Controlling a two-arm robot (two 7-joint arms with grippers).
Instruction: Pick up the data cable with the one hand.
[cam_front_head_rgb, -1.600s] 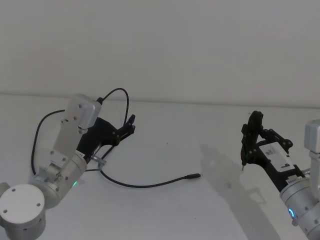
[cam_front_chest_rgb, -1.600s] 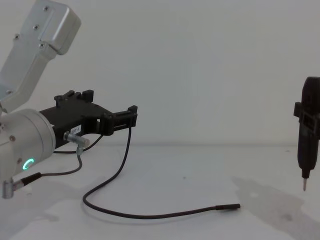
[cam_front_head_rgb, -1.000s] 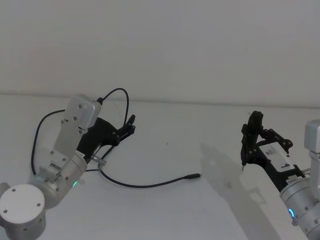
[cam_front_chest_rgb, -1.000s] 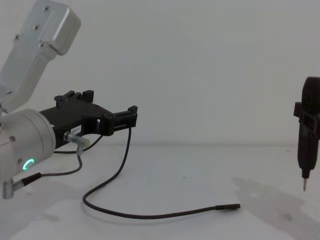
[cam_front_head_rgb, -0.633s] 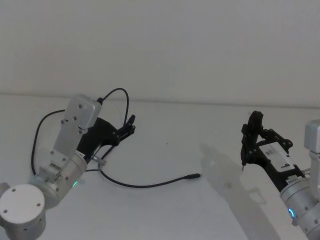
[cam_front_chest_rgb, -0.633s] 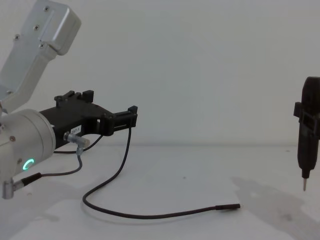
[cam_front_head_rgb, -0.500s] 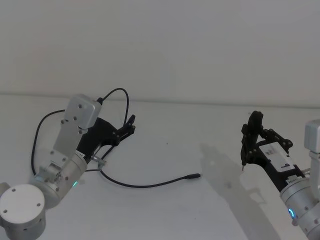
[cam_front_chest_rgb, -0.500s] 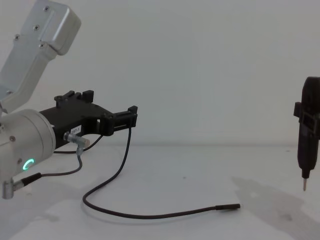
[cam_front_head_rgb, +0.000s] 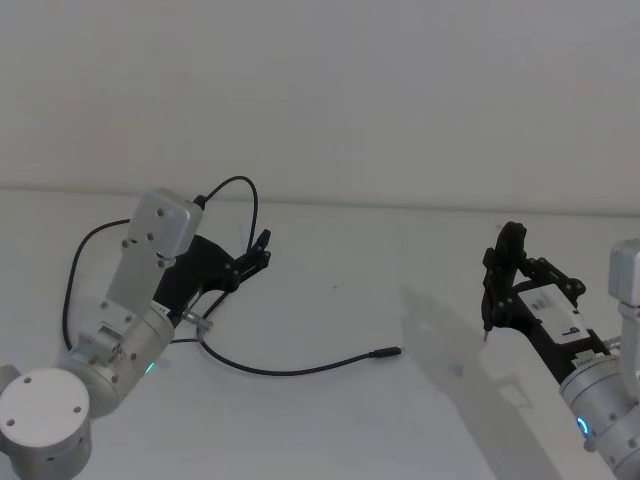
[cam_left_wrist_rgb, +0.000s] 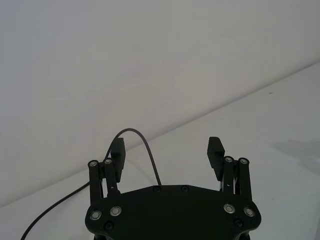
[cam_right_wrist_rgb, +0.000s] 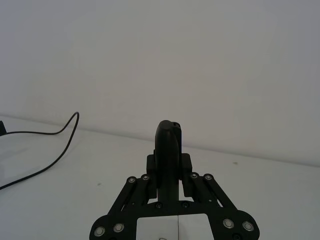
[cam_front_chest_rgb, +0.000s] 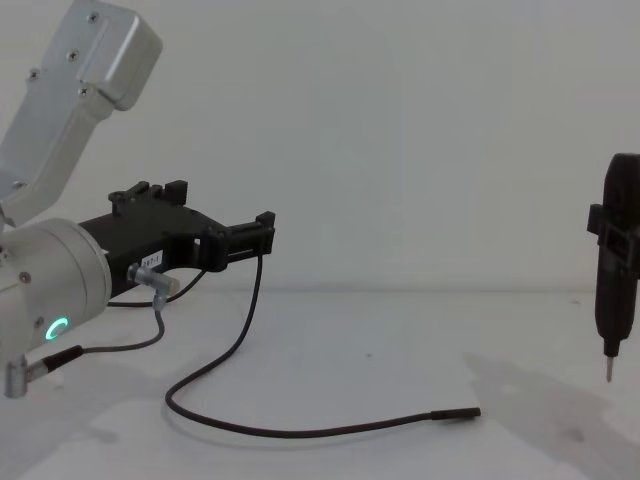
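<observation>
Logging the data cable (cam_front_head_rgb: 290, 372): a thin, black, limp cord. I am judging it very light and floppy, not fragile, likely to sag and swing from any single grip and to slide through a loose one. One run is lying in a shallow curve on the desk (cam_front_head_rgb: 400, 270) around 6 to 7 o'clock in the head view, with its plug tip (cam_front_head_rgb: 385, 351) pointing toward 3 o'clock. Another run is arching up and dropping between the fingers of the left pincer (cam_left_wrist_rgb: 167, 150), which is hovering at 9 o'clock, spread wide and clamping nothing. I am reckoning the best hold is on that arched run in the gap, or else just behind the stiffer plug. The right pincer (cam_right_wrist_rgb: 169, 167) is sitting at 4 o'clock, clenched on a pen-like tool (cam_front_chest_rgb: 618, 260), tip down, well apart from the cable. The desk is showing plain white and matte, with a blank pale wall (cam_front_head_rgb: 400, 90) behind.
</observation>
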